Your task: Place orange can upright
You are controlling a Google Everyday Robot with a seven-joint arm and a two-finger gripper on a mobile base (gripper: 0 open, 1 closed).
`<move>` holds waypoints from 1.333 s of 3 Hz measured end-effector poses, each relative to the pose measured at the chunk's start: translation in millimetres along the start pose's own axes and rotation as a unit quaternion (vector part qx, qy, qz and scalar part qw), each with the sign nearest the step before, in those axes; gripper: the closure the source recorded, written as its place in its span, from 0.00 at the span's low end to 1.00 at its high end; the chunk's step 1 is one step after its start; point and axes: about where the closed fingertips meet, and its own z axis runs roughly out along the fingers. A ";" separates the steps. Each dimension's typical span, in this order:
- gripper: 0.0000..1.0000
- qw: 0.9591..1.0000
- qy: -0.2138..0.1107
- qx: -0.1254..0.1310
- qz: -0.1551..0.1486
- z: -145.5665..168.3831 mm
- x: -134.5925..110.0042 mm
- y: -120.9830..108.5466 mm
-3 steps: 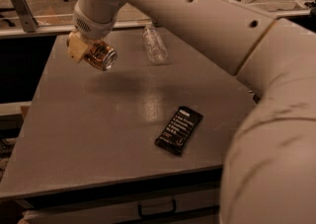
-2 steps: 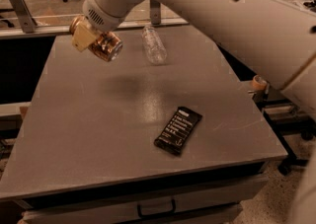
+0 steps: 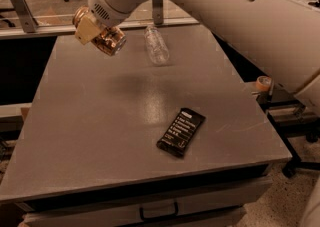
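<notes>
The orange can (image 3: 108,40) is shiny orange-gold with a silver end. It hangs tilted in the air above the far left part of the grey table (image 3: 100,136), its silver end pointing down and to the right. My gripper (image 3: 92,31) is shut on the can, with a tan finger (image 3: 86,28) across the can's left side. The white arm reaches in from the upper right.
A clear plastic bottle (image 3: 156,45) lies on its side near the table's far edge. A black snack bar wrapper (image 3: 181,132) lies near the front right. A roll of tape (image 3: 263,83) sits on a stand to the right of the table.
The gripper has carried the can a little up and to the right. The arm has swung so more of the table's right side shows.
</notes>
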 end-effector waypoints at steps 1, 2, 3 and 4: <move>1.00 1.000 -0.031 -0.003 -0.002 -5.3 7.5 -3.1; 1.00 0.996 -0.084 -0.013 -0.001 -17.9 31.4 -10.6; 1.00 0.988 -0.143 -0.052 0.021 -30.7 53.7 -19.0; 1.00 0.971 -0.214 -0.105 0.027 -44.1 75.1 -25.2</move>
